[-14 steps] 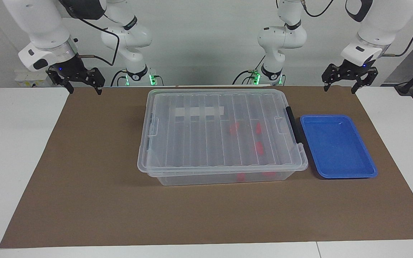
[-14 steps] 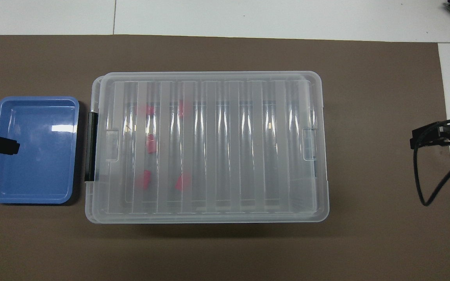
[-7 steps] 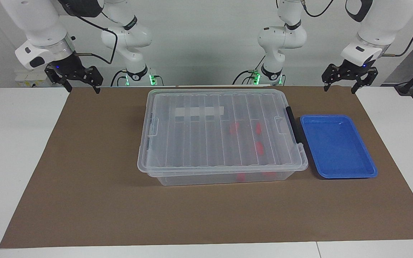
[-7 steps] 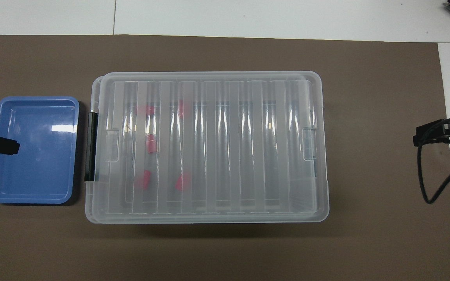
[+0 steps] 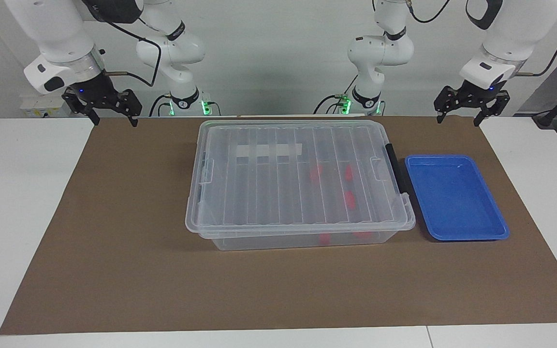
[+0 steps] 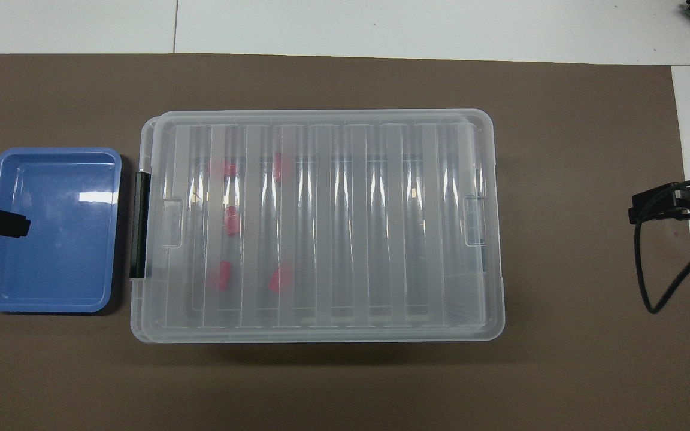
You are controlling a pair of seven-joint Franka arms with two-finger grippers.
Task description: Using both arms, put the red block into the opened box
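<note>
We judged the task to be either at its very start or already finished, and the views could not settle which. The large clear plastic box (image 5: pixel 298 183) sat near the middle of the brown mat (image 5: pixel 114 251) on the tabletop (image 5: pixel 17 203), with its ribbed transparent lid (image 6: pixel 321 221) resting closed on it. Through the lid we saw five small red plastic blocks (image 6: pixel 231 222), all clustered at the end of the box that carries the black handle (image 6: pixel 139 224), toward the left arm's end of the tabletop. No red block lay outside the box, so nothing was visibly waiting to be put in.

The left end effector (image 5: pixel 469 116) hung with its fingers spread wide and empty over the mat, midway along the left arm's end; the overhead view put its tip over the shallow blue plastic tray (image 6: pixel 51 179). The right end effector (image 5: pixel 111 118) also stood wide and empty, over the middle of the mat's edge at the right arm's end. Both arms appeared to be waiting.

The blue tray lay empty just beside the handle end of the box. We reckoned the closed lid was the one obstacle: any further placing would require lifting it first.
</note>
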